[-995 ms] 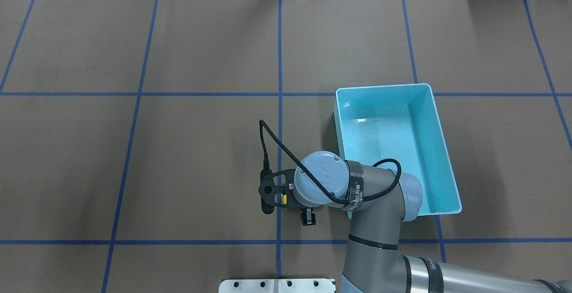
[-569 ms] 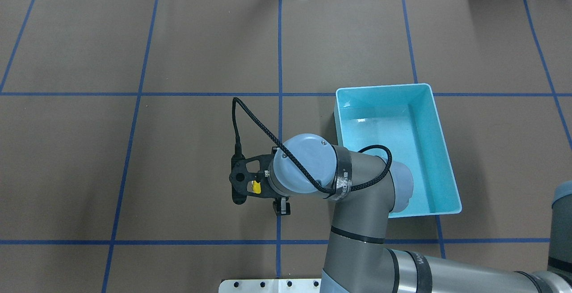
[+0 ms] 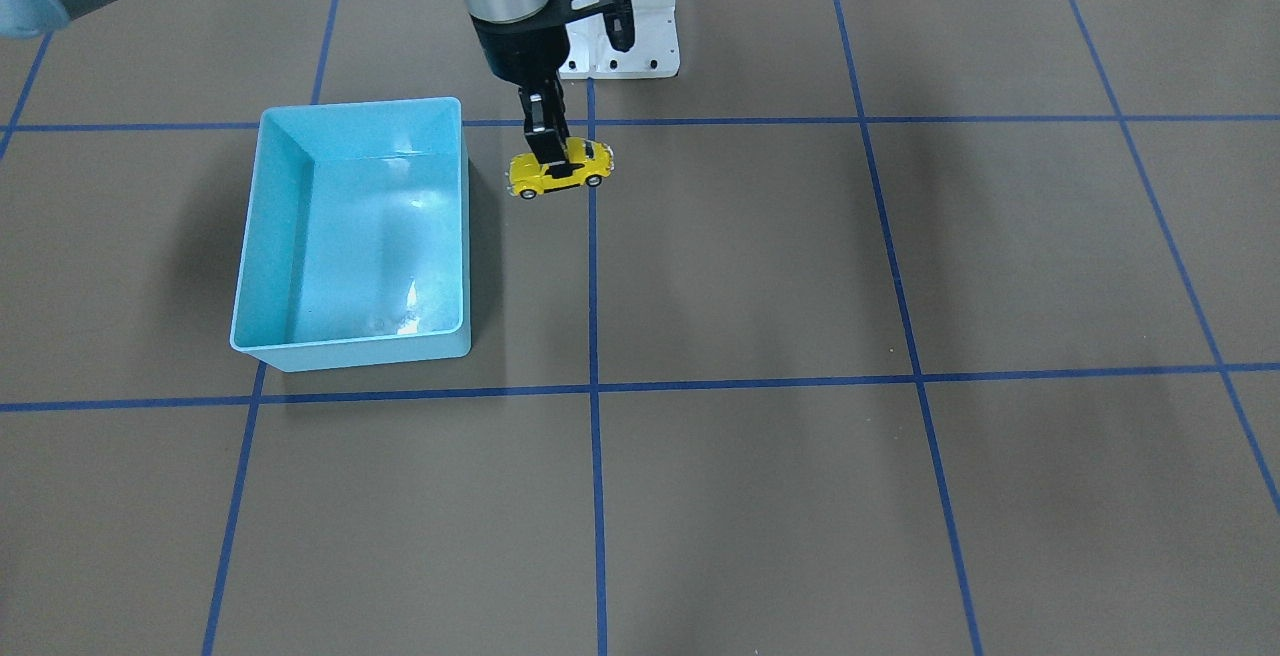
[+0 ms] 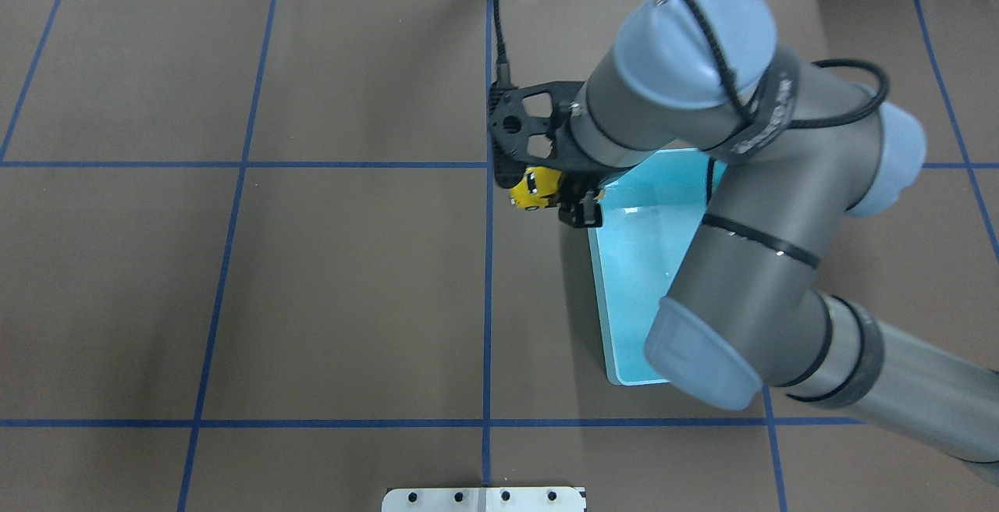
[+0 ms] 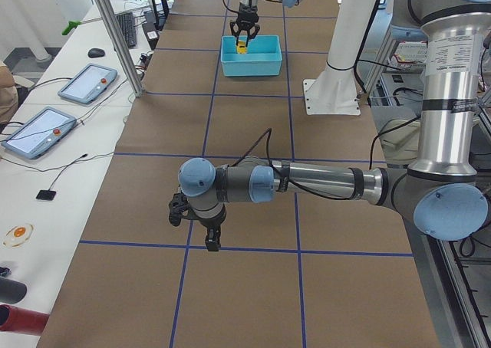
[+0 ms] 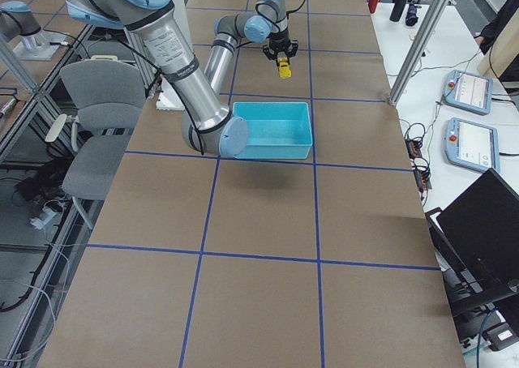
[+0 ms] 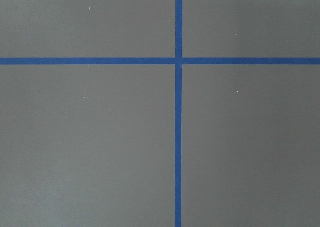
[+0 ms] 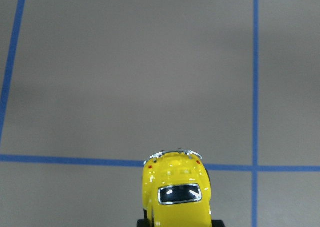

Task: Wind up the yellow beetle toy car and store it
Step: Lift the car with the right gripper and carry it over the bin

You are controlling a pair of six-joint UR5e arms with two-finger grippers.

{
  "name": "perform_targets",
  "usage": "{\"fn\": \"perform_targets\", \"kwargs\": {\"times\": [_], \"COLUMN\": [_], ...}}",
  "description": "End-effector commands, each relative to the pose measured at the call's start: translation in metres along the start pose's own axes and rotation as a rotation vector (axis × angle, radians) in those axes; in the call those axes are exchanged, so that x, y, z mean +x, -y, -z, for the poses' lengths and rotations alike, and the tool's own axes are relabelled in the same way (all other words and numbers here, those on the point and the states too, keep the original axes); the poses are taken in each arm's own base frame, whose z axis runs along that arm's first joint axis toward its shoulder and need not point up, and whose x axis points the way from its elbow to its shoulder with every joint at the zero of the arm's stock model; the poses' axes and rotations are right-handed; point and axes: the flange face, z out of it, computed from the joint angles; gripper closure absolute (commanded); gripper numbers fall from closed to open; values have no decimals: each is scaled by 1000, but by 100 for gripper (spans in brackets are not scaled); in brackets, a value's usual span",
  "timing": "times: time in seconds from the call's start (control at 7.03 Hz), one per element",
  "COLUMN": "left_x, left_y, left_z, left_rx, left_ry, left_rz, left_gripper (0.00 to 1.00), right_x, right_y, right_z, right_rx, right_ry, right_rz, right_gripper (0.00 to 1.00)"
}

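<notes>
In the last second the right gripper (image 3: 556, 158) goes from table level to high up, jaws clamped on the car (image 3: 590, 164), now hanging clear of the table just beside the bin (image 3: 350, 348). I read that as wind-up done, store leg next. Overhead, the arm hides half the bin. I only see the left gripper (image 5: 211, 239) from the side, jaws can't tell

Yellow car (image 3: 560, 169), light-blue bin (image 3: 372, 236)

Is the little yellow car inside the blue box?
No, the yellow beetle toy car is held in the right gripper beside the light-blue bin, outside its walls.
</notes>
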Motion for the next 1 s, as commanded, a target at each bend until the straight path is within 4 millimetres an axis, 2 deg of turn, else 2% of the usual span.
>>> {"fn": "perform_targets", "kwargs": {"times": [0.0,0.28,0.43,0.57,0.71,0.85], "left_x": [-1,-2,-2,-2,-1,-1], "left_y": [0,0,0,0,1,1], "left_z": [-1,-2,-2,-2,-2,-2], "left_rx": [-2,-4,-4,-3,-3,-3], "left_ry": [0,0,0,0,0,0], "left_rz": [3,5,5,4,0,0], "left_gripper": [0,0,0,0,0,0], "right_x": [-13,-27,-30,-28,-39,-54], "right_y": [-87,-128,-142,-149,-145,-137], "right_z": [-4,-32,-53,-88,-121,-145], "right_rx": [-66,-83,-89,-92,-93,-94], "right_ry": [28,43,53,64,97,126], "right_rz": [19,9,9,10,32,46], "right_gripper": [100,100,100,100,100,100]}}
